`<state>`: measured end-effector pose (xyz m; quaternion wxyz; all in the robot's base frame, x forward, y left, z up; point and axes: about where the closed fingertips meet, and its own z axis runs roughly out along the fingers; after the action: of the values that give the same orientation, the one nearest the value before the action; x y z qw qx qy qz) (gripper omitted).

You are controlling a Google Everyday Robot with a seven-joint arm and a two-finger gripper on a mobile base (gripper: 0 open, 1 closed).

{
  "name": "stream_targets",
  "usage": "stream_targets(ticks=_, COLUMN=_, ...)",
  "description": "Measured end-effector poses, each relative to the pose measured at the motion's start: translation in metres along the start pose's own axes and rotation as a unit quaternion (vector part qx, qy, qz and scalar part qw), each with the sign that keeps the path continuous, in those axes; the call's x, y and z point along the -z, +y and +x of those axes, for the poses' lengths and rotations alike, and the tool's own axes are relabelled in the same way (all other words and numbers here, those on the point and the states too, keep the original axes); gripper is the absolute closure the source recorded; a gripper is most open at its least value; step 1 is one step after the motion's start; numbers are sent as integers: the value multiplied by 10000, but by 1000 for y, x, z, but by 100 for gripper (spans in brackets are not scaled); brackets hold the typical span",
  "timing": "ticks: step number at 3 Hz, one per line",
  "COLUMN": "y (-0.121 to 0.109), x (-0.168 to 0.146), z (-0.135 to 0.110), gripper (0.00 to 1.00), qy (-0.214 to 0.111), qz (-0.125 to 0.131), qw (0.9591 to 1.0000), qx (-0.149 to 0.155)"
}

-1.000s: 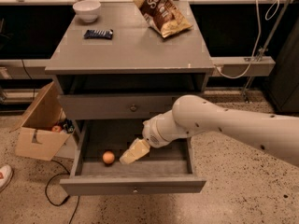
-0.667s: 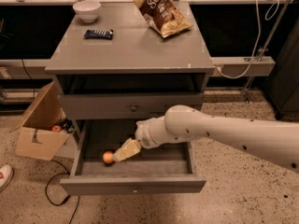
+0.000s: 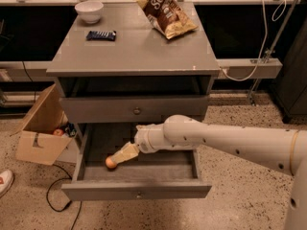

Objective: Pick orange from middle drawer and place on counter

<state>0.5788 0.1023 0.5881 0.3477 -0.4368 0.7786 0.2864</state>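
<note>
Orange (image 3: pixel 110 163) in drawer (image 3: pixel 139 191), at pincer (image 3: pixel 121 156) (opening cannot be told), is likely light, firm, roll-prone; grasp across its middle.

Speckled stone floor (image 3: pixel 240 210) runs round my desk (image 3: pixel 134 51). Off its left edge an open cardboard box (image 3: pixel 33 145) sits on the floor; a black cable (image 3: pixel 48 196) curls by the front left corner. Past the back edge a pale ledge (image 3: pixel 249 68) crosses dark panels (image 3: pixel 29 37), a white cord (image 3: pixel 262 28) hanging beyond the back right corner. My jaws are below the front edge.
</note>
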Motion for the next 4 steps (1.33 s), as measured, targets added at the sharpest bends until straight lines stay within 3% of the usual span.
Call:
stream_targets(ticks=1, y=-28, x=-34, z=34, gripper=0, qy=124, qz=88, qw=9998, qx=-101)
stream_targets(ticks=2, y=-62, x=-85, z=75, gripper=0, qy=533, qz=392, qw=9978, qx=11)
stream_targets(ticks=3, y=-74, x=-126, z=92, gripper=0, qy=843, qz=563, qw=9944, qx=315)
stream_targets(ticks=4, y=-76, x=-162, z=110, gripper=0, qy=977, qz=498, qw=9925, qx=531)
